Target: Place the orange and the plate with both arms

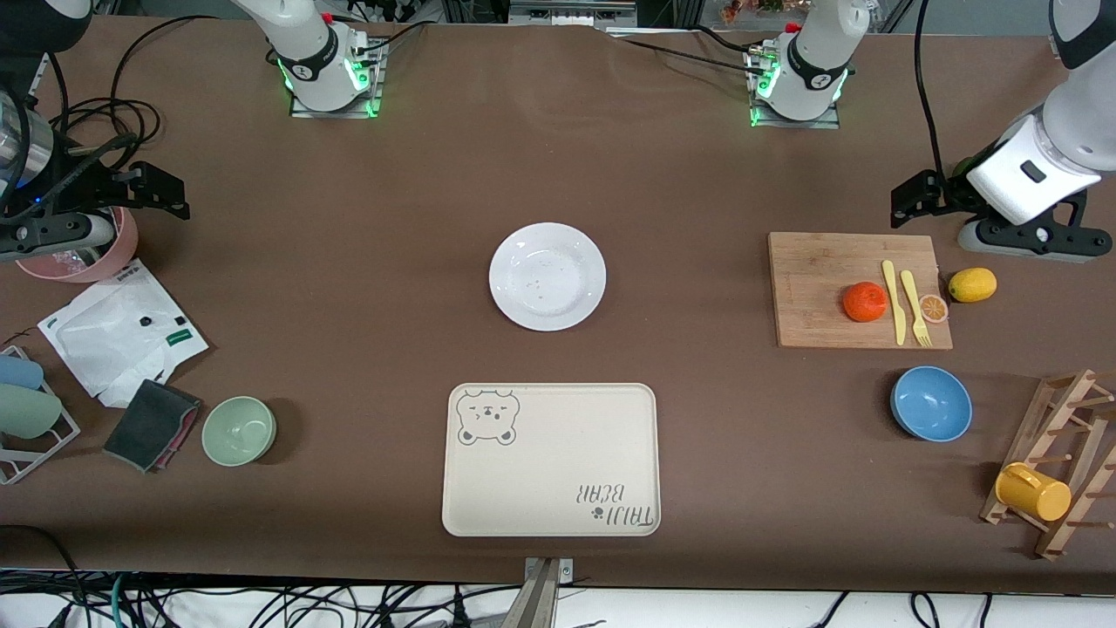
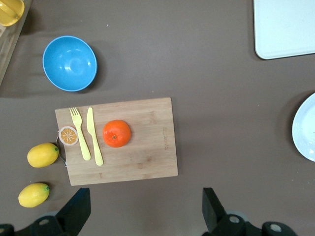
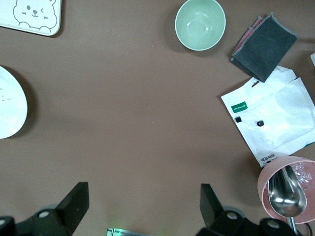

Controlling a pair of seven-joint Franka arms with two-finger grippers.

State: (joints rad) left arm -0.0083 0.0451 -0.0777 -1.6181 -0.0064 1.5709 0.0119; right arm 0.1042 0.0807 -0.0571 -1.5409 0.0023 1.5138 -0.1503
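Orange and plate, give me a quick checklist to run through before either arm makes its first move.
1. Orange free to grasp: ok, it sits whole on the cutting board beside the yellow knife, not touching it.
2. Plate free to grasp: ok, it lies flat on bare table with nothing on it but specks.
3. Left gripper ready: ok, jaws wide open, over the table edge of the board.
4. Right gripper ready: ok, jaws wide open, over bare table near the pink cup.
5. Tray free to receive: ok, nothing lies on it.
6. Nothing held: ok, both grippers hold nothing.
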